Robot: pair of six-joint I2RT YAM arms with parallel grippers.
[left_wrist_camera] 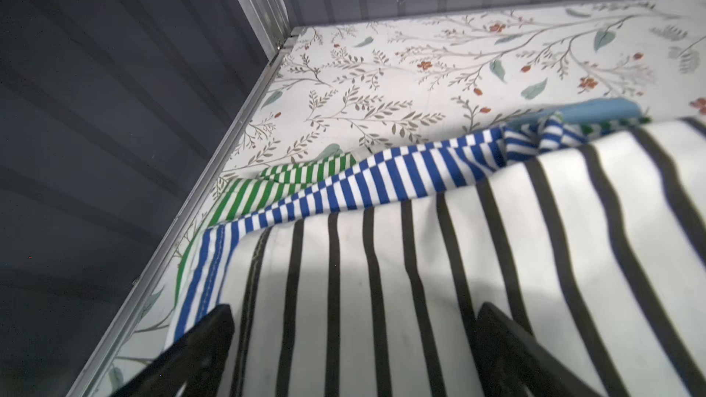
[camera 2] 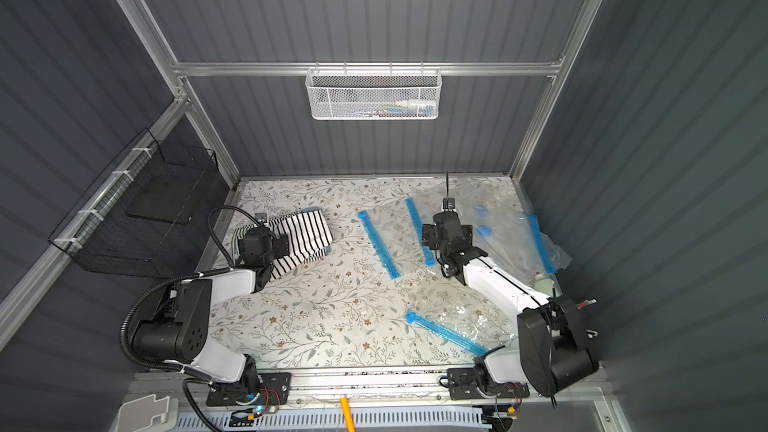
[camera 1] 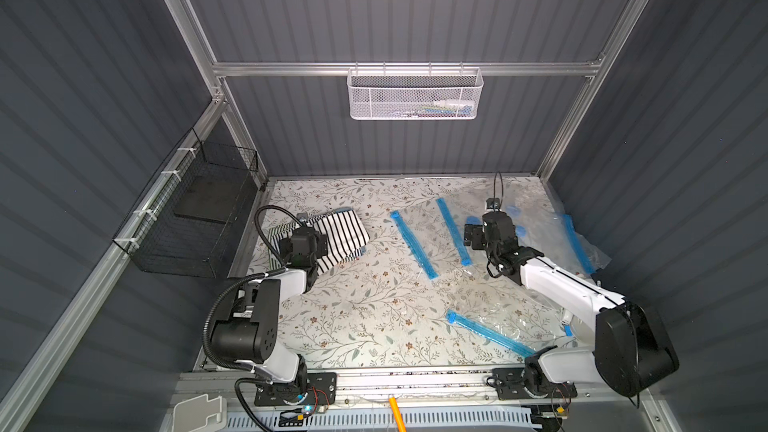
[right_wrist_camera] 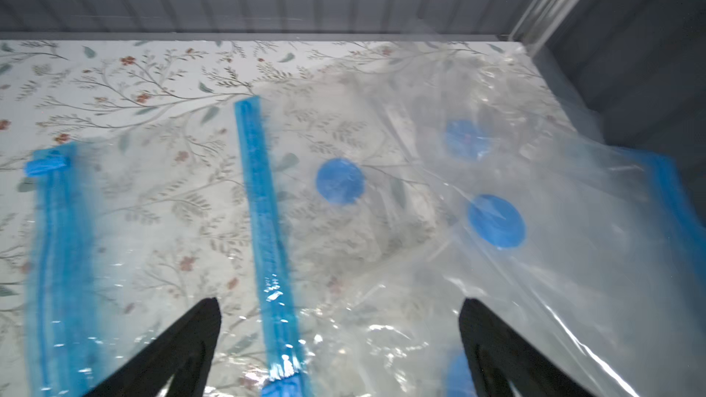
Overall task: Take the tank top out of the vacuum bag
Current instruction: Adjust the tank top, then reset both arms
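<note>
On the left wall hangs a black wire basket (camera 1: pixel 187 209). Just right of it, at the far-left corner of the table (camera 1: pixel 353 326), lies a pile of tops. The black-striped top (camera 1: pixel 345 230) is uppermost, outside every bag. Its long axis runs slantwise, from the near left edge toward the far middle, and its stripes cross that axis. Which end is the neck cannot be told. Under it the left wrist view shows a blue-striped top (left_wrist_camera: pixel 382 181), a green-striped top (left_wrist_camera: pixel 267 189) and a pale blue piece (left_wrist_camera: pixel 596 108). That makes three striped tops.

The left gripper (left_wrist_camera: pixel 355 307) hangs over the black-striped top with its fingers (left_wrist_camera: pixel 206 341) spread wide, pinching nothing. Whether the tips touch the cloth cannot be told.

On the back rail hangs a white mesh basket (camera 1: pixel 415 93), the second of two baskets.

Right of the middle lie four clear bags (camera 1: pixel 432 238), counted by their four blue zip strips (camera 1: pixel 413 243). The table's pattern shows through them. Two strips lie side by side, both slanting from far left to near right. A third (camera 1: pixel 575 243) lies on a crumpled bag by the right wall, and a fourth (camera 1: pixel 486 332) lies near the front edge. Three round blue valves (right_wrist_camera: pixel 340 181) show plainly in the right wrist view.

The right gripper (right_wrist_camera: pixel 340 301) stands over the second strip. Its fingers (right_wrist_camera: pixel 183 341) are wide apart, one on each side of the strip, and grip nothing.
</note>
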